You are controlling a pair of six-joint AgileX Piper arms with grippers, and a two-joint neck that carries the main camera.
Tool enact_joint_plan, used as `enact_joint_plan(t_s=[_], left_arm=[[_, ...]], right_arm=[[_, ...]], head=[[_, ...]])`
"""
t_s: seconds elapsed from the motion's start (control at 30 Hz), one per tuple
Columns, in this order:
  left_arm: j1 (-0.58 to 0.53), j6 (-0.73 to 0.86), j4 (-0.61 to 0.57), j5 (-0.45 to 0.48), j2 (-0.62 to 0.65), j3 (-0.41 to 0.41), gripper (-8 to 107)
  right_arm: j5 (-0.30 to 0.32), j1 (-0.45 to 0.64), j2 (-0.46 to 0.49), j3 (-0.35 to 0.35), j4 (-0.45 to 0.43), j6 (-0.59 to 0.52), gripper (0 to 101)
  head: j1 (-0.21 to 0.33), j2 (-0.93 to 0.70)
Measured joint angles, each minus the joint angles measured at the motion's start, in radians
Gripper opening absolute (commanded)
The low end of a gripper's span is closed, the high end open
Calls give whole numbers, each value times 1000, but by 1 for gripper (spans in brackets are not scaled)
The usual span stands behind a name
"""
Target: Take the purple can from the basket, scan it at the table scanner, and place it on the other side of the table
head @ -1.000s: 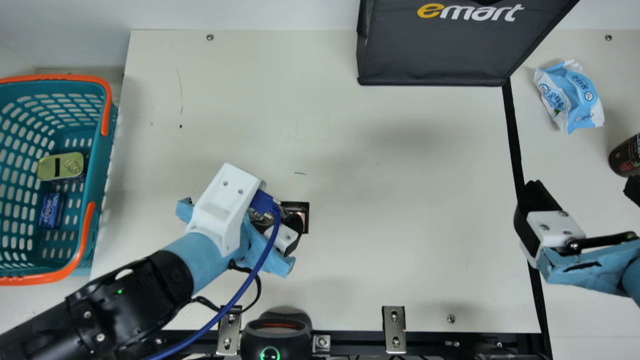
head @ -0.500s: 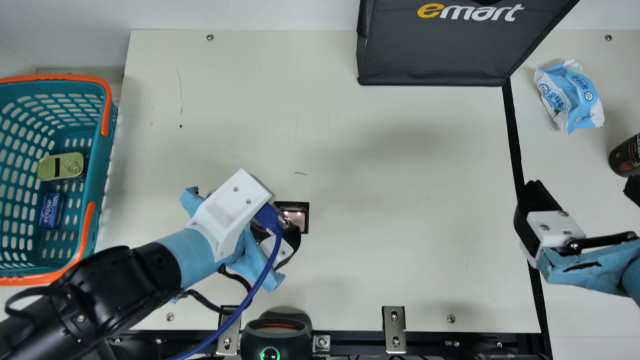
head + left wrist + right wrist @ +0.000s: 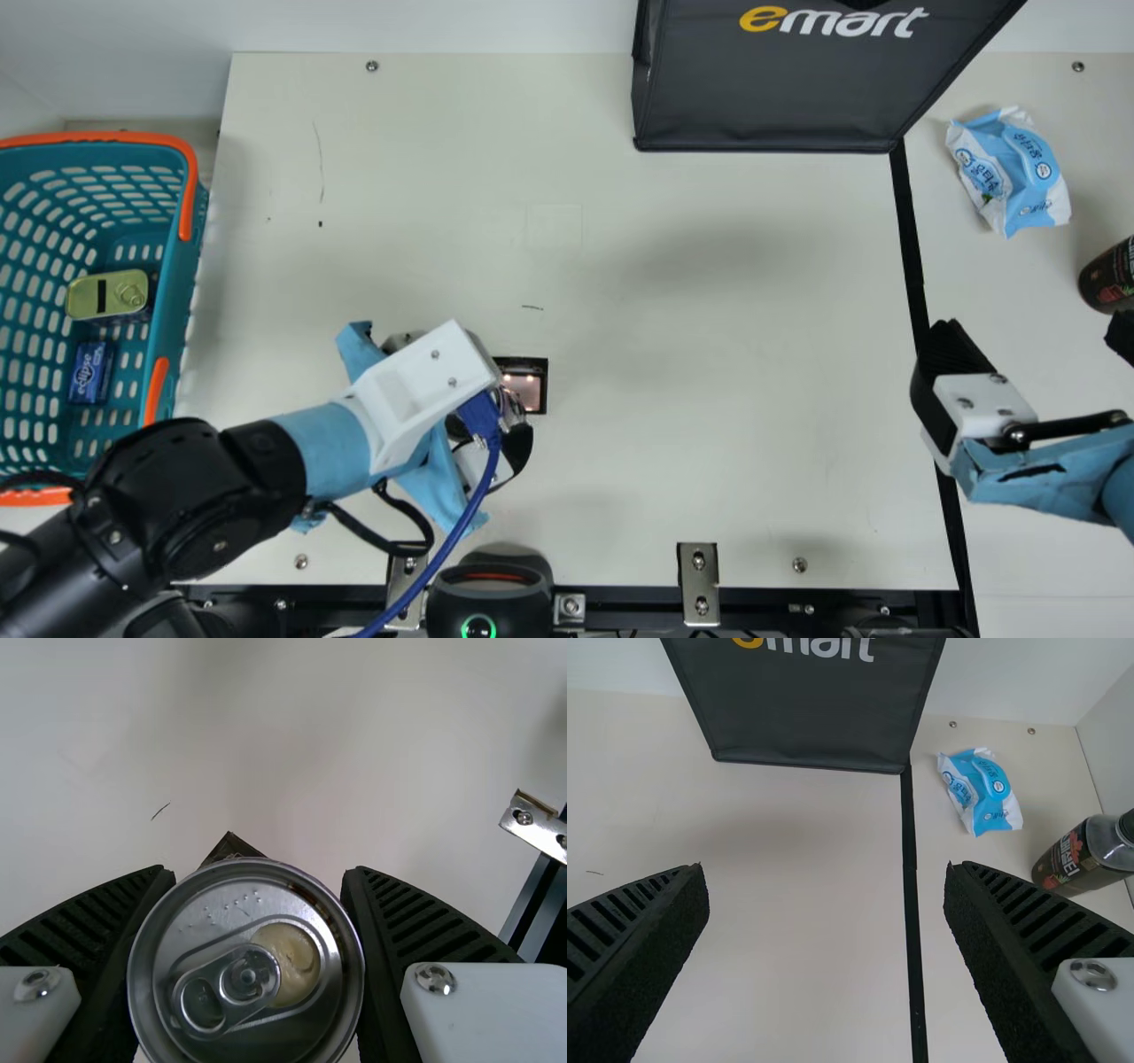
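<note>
I have the purple can [image 3: 246, 966] in my left gripper [image 3: 257, 874] — its two black fingers pinch the can's sides, one on each side. The can is just beside the dark square scanner [image 3: 524, 388] in the table, so I think scanning is the step in hand. I can't tell if the scanner has read it (I see no sign of that). If it hasn't, I need to turn the can so its stripes face the little window, and go slowly so it doesn't slip. After that, it should go over to the other side, past the black line [image 3: 909, 230] — maybe near the blue and white pack [image 3: 1010, 173]. My right gripper [image 3: 826, 870] is spread wide with nothing in it, well apart from the can.
</note>
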State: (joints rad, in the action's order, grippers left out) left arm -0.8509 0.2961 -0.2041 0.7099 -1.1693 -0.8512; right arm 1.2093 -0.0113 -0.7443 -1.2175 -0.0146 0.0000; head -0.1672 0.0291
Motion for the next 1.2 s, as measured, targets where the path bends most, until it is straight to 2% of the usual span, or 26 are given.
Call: enact_joint_plan(t_s=[0.4,0.77,1.2], left_arm=[[107,312,-176,57,-4,0,-8],[199,605,-339,147,-27,-8,-8],[267,859,-429,230,-50,-27,-8]], right_arm=[[0,0,0,0,0,0,95],[0,0,0,0,0,0,95],[0,0,0,0,0,0,95]], head=[[0,0],[0,0],[0,0]])
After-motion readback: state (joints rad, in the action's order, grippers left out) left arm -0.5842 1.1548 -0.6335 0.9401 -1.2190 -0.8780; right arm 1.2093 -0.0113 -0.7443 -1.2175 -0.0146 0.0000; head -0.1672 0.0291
